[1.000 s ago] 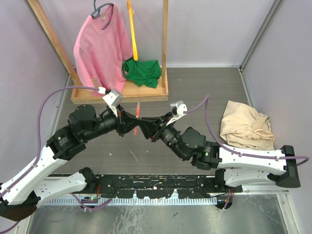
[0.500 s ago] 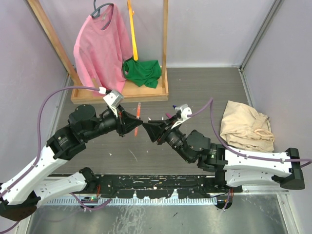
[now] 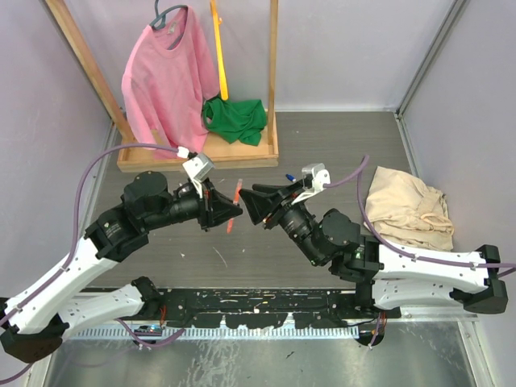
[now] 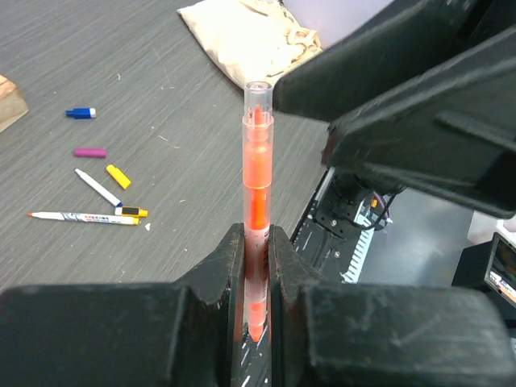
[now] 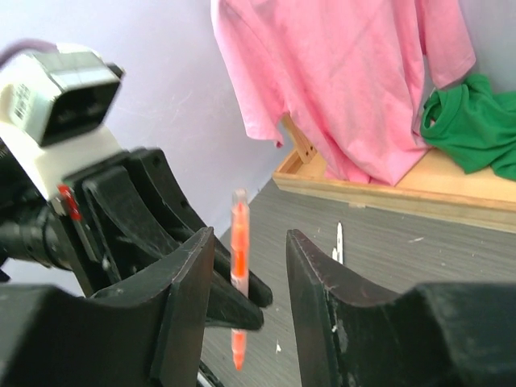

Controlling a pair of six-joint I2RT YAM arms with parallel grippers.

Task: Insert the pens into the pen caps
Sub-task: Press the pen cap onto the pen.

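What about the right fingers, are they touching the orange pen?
Apart. The right wrist view shows the orange pen beyond the right fingertips.

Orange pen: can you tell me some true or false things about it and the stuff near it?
The left tool is shut on the orange pen. True.
The right tool squeezes the pen. False: it is open short of the pen, not touching.
A yellow cap lies on the table. True.
The pink shirt lies flat on the table. False: it hangs from a hanger.
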